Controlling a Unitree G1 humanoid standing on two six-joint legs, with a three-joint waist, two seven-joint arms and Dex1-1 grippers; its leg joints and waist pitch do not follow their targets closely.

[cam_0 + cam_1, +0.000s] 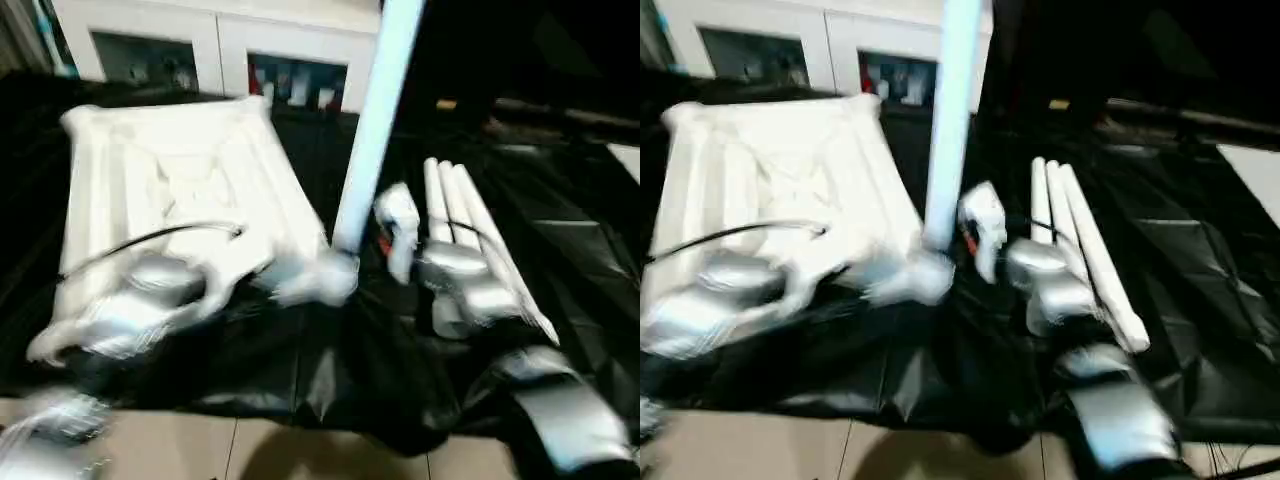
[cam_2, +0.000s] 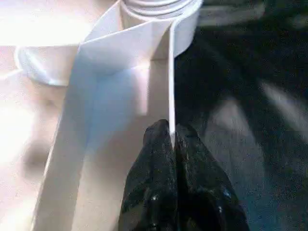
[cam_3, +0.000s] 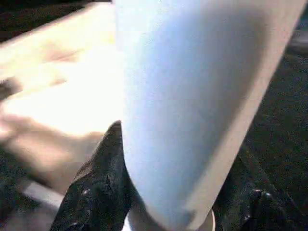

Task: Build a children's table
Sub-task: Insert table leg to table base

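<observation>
The tabletop (image 1: 170, 190) lies ribbed side up on black sheeting (image 1: 560, 250) spread over the floor. One leg (image 1: 375, 120) stands upright in its near corner socket (image 2: 159, 7), between the two end effectors. Three more legs (image 1: 465, 225) lie together on the sheeting just beyond the right end effector.

The left end effector (image 2: 172, 139) is pinched closed on a thin upright rib (image 2: 171, 77) of the tabletop, just short of the socket. The right end effector (image 3: 168, 192) has its two black fingers (image 3: 103, 178) on either side of the standing leg, clasping it low on the shaft.

The main risk, as I judge it, is the leg going into the socket crooked. If the right arm pushes off-axis, the long tube could lever the corner up and jam or pop out. The left grip is on a narrow rib edge, so a sideways load could make it slip and let the tabletop skid on the slick sheeting.

Both silver forearms reach forward and down. The left stretches across the tabletop's near edge toward the corner. The right is bent in from the other side, its wrist turned toward the leg.
</observation>
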